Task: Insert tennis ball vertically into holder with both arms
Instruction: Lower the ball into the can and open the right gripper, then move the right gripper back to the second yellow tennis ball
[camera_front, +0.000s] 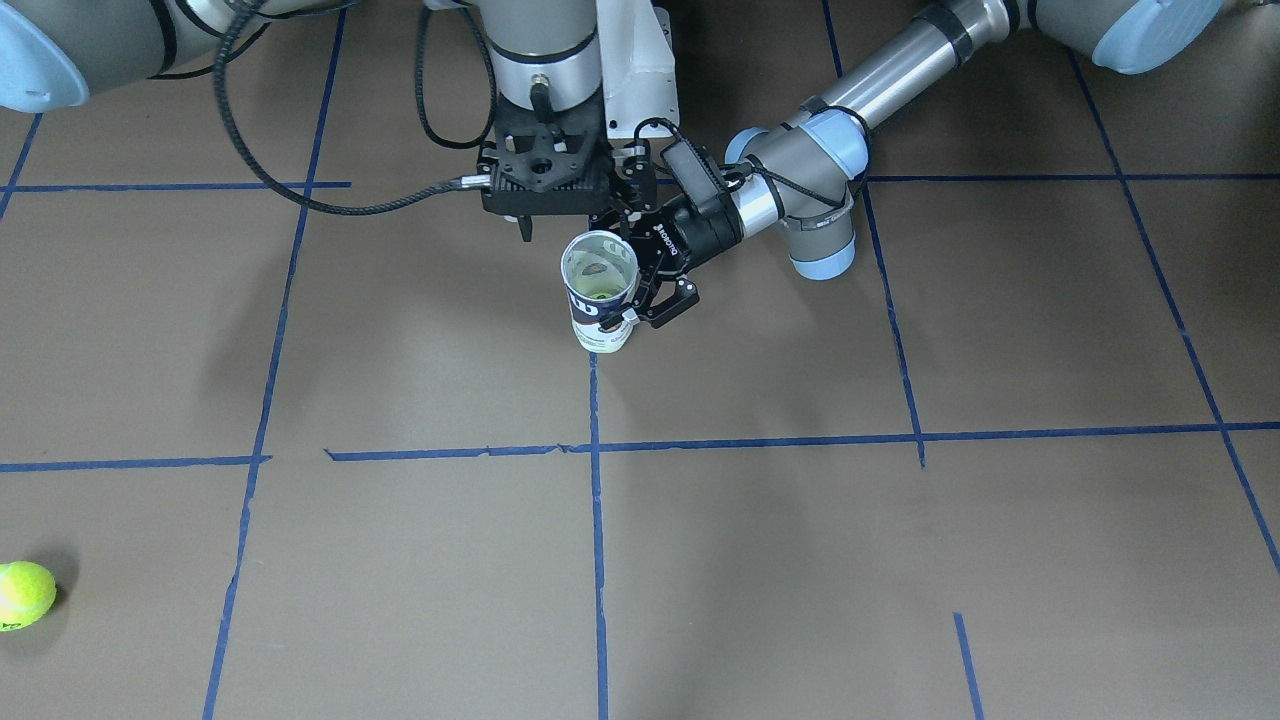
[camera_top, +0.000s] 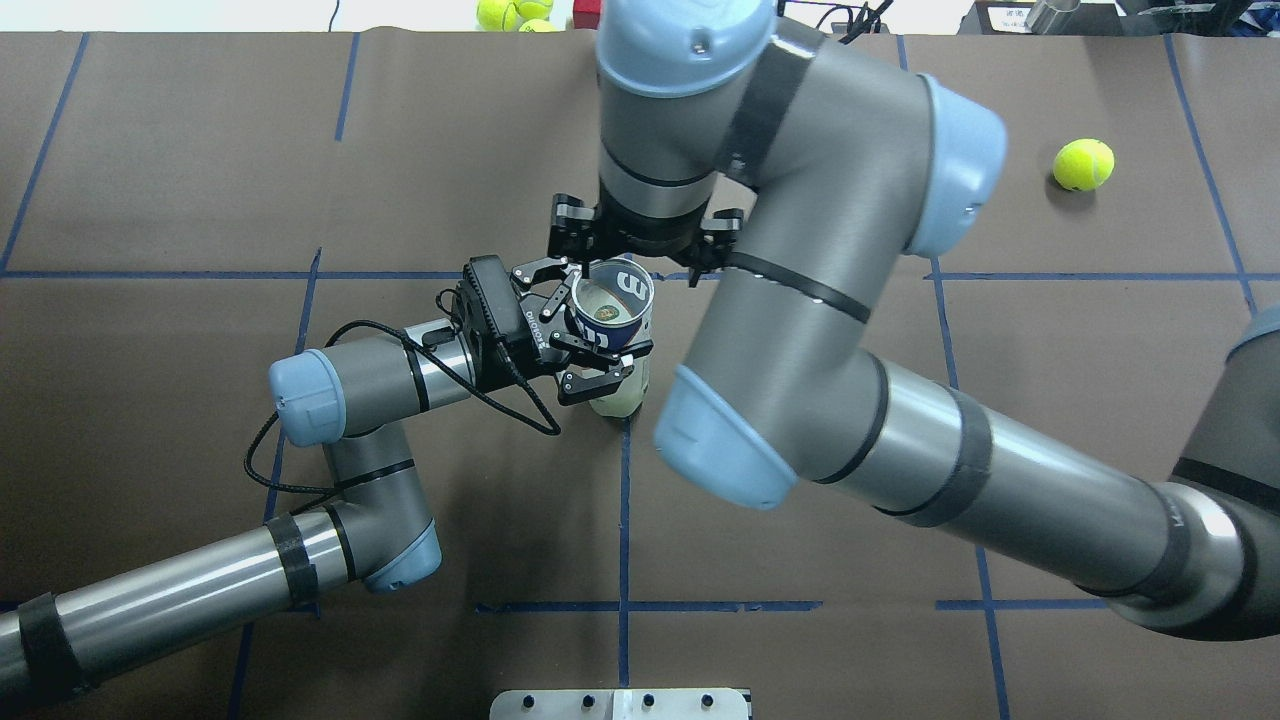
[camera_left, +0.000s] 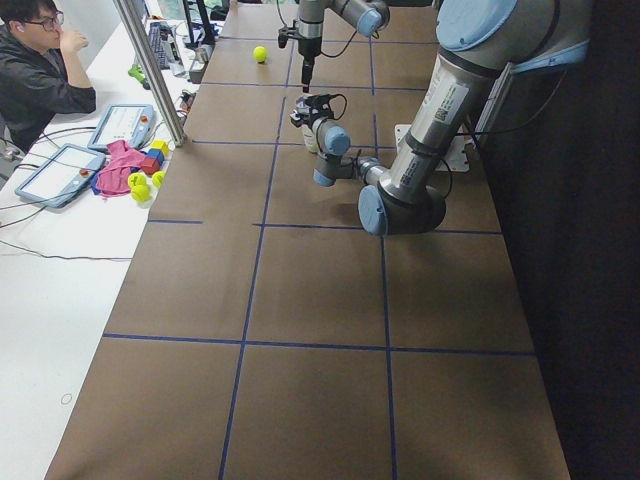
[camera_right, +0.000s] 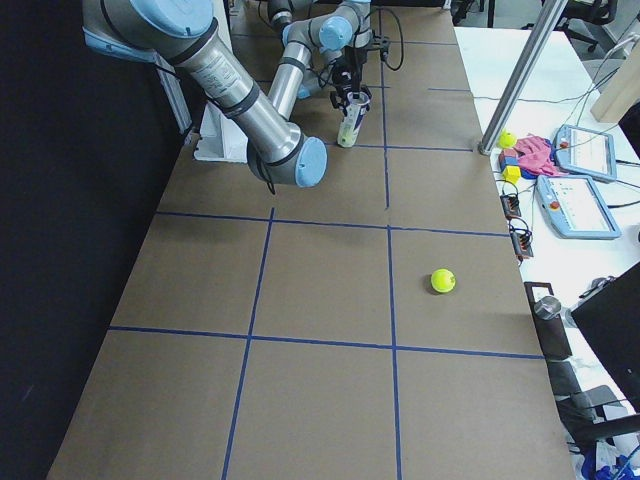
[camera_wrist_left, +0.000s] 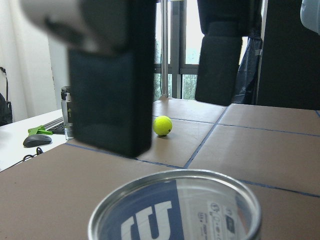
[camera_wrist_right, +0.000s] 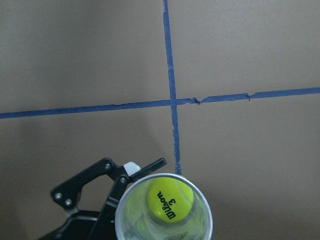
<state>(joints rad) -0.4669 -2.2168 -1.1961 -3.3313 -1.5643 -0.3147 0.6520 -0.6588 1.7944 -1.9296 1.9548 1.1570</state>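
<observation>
Tennis ball (camera_wrist_right: 170, 199) inside holder (camera_front: 598, 290) (insertion looks done). Left gripper (camera_top: 592, 328) clamps holder, right gripper (camera_top: 645, 242) spread, empty. Next: lift right clear.

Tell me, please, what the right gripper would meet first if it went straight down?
Most likely the can's open rim: the right gripper hangs open right above it, though depth is hard to judge. The left gripper holds the can upright, a ball inside.
</observation>
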